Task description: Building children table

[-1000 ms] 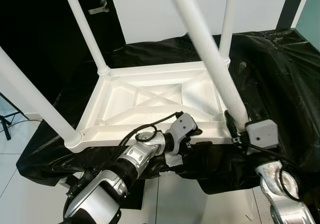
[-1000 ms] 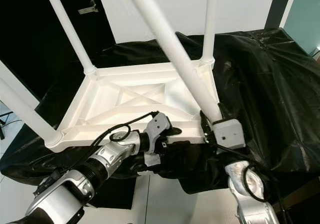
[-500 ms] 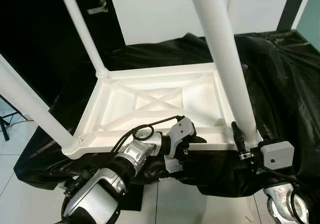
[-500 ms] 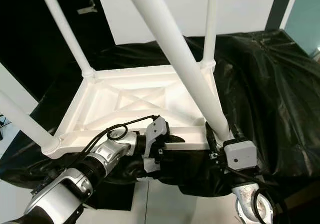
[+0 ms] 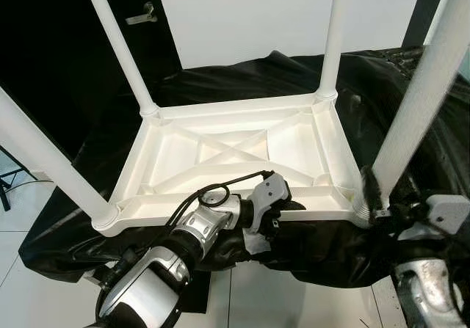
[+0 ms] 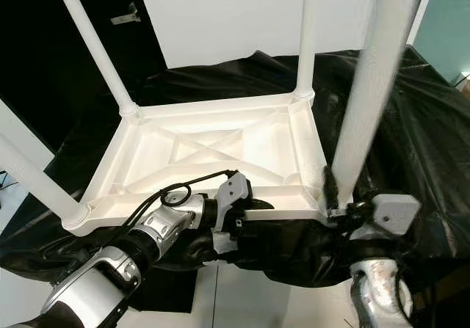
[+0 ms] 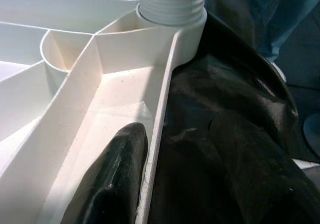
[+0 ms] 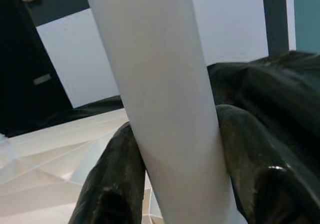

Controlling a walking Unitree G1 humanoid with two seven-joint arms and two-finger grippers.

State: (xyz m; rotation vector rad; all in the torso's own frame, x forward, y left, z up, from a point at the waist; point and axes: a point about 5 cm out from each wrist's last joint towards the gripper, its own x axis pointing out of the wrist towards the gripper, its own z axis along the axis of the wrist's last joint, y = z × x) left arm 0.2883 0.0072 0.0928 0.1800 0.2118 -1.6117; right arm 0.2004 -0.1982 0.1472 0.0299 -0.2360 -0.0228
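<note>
- Table top (image 5: 235,152), white ribbed plastic, lies upside down on my black-draped work surface (image 5: 411,100); it looks stiff and light, best steadied by its rim.
- Near-right table leg (image 6: 367,100) stands in its corner socket; smooth, likely slippery, so I grip low.
- My right gripper (image 8: 172,184) clasps that leg.
- My left gripper (image 5: 283,209) loosely straddles the near rim.

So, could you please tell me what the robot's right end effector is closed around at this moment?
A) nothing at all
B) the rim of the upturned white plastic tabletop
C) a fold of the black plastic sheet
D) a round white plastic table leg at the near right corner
D: the right end effector has one black finger on each side of the round white plastic table leg, low down near the corner socket of the upturned white plastic tabletop.
</note>
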